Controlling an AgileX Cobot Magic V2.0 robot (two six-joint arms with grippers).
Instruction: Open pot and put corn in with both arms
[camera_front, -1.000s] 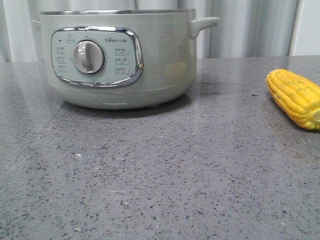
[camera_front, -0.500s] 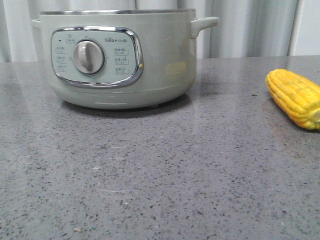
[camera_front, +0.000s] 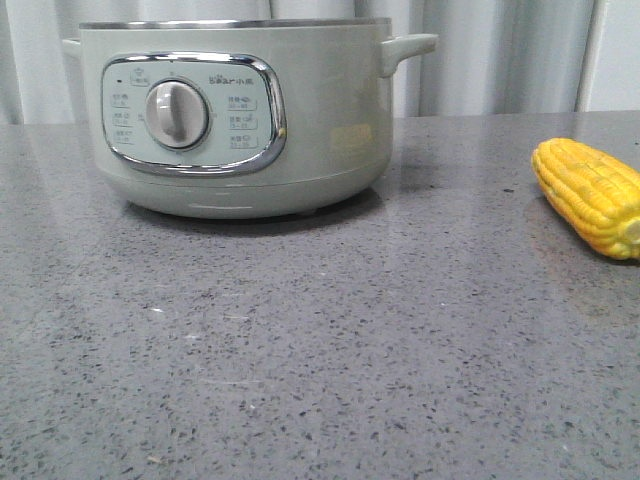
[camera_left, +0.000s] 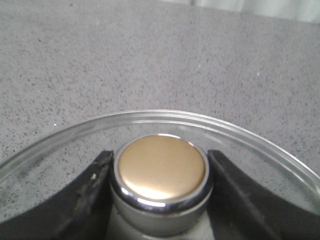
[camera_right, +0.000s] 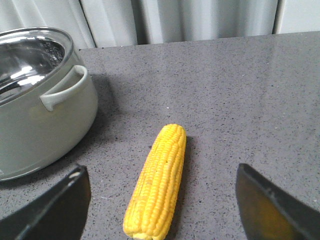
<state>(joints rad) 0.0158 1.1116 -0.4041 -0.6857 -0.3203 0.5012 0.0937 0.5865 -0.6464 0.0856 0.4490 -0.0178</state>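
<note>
The pale green pot (camera_front: 330, 120) stands at the back left of the table, dial facing me. In the right wrist view the pot (camera_right: 45, 125) has no lid on it and its steel inside shows. My left gripper (camera_left: 161, 170) is shut on the gold-topped knob (camera_left: 162, 162) of the glass lid (camera_left: 150, 117) and holds it over bare table. The yellow corn (camera_front: 590, 195) lies at the right edge of the table. My right gripper (camera_right: 161, 172) is open, with the corn (camera_right: 157, 182) lying between its fingers, untouched. Neither gripper shows in the front view.
The grey speckled table (camera_front: 320, 350) stretches in front of the pot. Pale curtains (camera_front: 500, 55) hang behind the table's back edge. The pot's side handle (camera_right: 65, 90) juts toward the corn.
</note>
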